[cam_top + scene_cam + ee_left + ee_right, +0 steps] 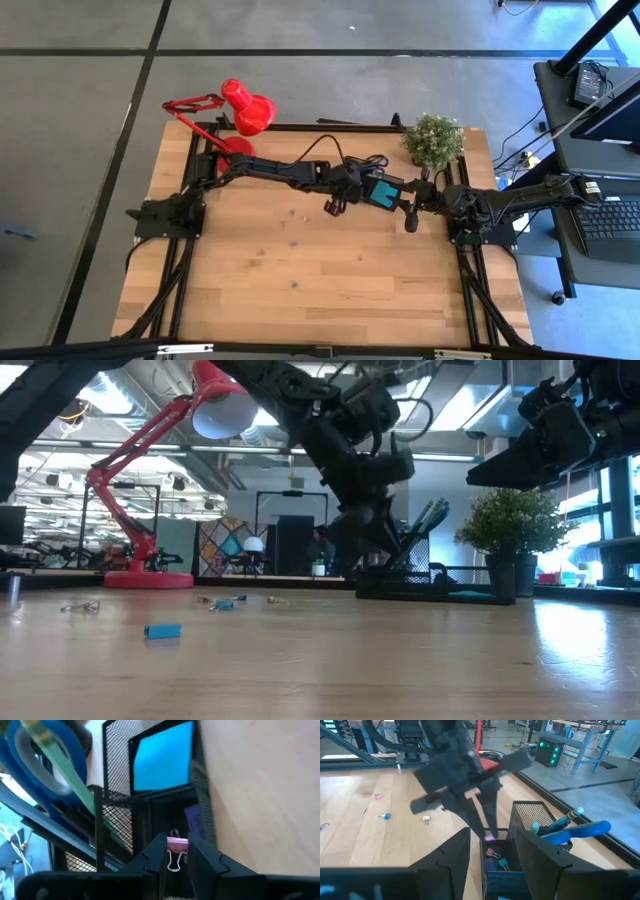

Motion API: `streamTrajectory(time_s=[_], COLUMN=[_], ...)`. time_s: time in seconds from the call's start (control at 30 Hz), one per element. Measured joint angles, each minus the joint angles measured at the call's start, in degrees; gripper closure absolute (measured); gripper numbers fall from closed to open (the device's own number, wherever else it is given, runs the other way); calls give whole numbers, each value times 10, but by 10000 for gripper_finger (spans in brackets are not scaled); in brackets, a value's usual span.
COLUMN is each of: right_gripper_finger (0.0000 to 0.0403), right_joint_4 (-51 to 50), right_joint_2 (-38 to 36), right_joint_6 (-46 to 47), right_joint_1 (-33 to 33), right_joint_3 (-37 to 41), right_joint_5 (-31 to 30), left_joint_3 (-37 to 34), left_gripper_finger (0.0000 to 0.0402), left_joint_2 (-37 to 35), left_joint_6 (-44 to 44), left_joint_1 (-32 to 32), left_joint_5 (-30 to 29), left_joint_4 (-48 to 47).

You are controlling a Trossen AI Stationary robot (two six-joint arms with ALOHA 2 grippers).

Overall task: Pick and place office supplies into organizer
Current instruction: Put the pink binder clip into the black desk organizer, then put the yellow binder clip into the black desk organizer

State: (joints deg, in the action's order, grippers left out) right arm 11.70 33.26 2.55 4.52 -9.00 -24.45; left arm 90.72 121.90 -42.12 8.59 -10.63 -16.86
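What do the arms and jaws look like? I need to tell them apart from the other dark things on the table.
Both arms are dark, jointed and boxy. The left arm has black cables looping off it near the wrist. The left gripper has two flat, matte black, wedge-shaped jaws. The right arm is equally dark, and the right gripper has broad, slab-like black jaws. No markings are legible.

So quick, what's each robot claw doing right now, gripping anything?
Left gripper: closed on a small pink binder clip, over the black mesh organizer.
Right gripper: open, holding nothing, beside the organizer.
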Motion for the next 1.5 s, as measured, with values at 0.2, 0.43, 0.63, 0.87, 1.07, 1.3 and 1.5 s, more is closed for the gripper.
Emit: streamTrajectory(time_s=[0.2, 0.43, 0.63, 0.87, 1.07, 1.3, 1.5], right_gripper_finger=[241, 241, 241, 241, 241, 241, 241], right_joint_4=[0, -1, -1, -1, -2, -8, -10], right_joint_2=[0, 0, 0, 0, 0, 0, 0], right_joint_6=[-1, 1, 1, 1, 0, -3, -15], right_joint_1=[0, 0, 0, 0, 0, 0, 0], right_joint_3=[0, 0, 0, 0, 0, 0, 0], right_joint_5=[0, 0, 0, 0, 0, 0, 0], left_joint_3=[0, -1, 0, 17, 63, 67, 67], left_gripper_finger=[334, 328, 317, 270, 248, 248, 247], left_joint_2=[26, 42, 38, 37, 25, -31, -62], left_joint_6=[15, 24, 18, 23, 27, 72, 34], left_joint_1=[11, 17, 15, 9, -4, -6, -10], left_joint_5=[-4, -4, -25, -39, -68, 30, 113], left_joint_4=[12, 21, -1, -44, -194, -321, -427])
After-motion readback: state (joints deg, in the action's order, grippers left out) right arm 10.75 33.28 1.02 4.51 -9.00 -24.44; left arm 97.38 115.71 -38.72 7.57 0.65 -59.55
